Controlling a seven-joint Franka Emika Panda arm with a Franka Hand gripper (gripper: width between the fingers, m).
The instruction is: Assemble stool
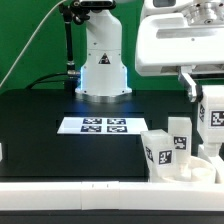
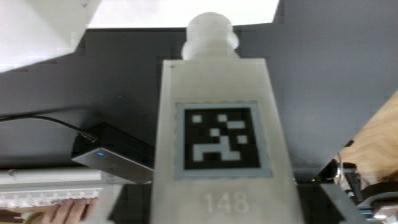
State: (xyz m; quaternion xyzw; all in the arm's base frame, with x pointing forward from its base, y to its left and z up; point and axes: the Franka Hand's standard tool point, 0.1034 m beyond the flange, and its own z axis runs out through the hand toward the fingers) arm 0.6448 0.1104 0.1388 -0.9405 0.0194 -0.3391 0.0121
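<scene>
Arm: the white robot arm's base (image 1: 102,62) stands at the far side of the black desk (image 1: 40,125); the white two-finger gripper (image 1: 205,95) hangs at the exterior view's right edge.
Jaws: closed on a white blocky plastic stool leg (image 2: 217,120) marked with a black-and-white square tag; the wrist view shows this leg lengthwise, a rounded peg at its far end.
Held leg, exterior view: it stands roughly upright at the right edge, above the seat.
Seat: the white round ring-rimmed plastic stool seat (image 1: 190,172) lies on the desk at the near right corner.
Other legs: two more white tagged legs (image 1: 158,150) stand at the seat; whether they are fixed into it I cannot tell.
Marker board: a thin flat white sheet with four tags (image 1: 103,125) lies mid-desk, well apart from the seat.
</scene>
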